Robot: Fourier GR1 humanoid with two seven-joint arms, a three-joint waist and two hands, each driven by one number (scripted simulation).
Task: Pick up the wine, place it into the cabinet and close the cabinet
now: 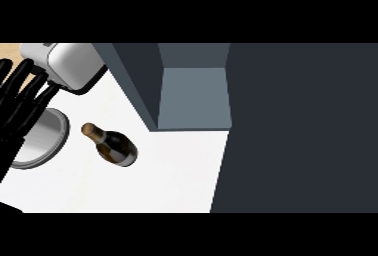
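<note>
The left hand rises closest to the view, left of the wine bottle and apart from it, with its fingers straight, spread and holding nothing. The right hand is out of view. The bottle sits untouched on the white counter, its neck pointing up-left.

The pickup has probably not begun. A hand should approach the bottle's wide body from the side, curl round it below the neck, and lift it clear before swinging it toward the open cabinet, up-right of the bottle.

Counted:
- one bottle
- one cabinet
- one grey plate just left of the bottle
- one white appliance above-left of the bottle
- one hand
</note>
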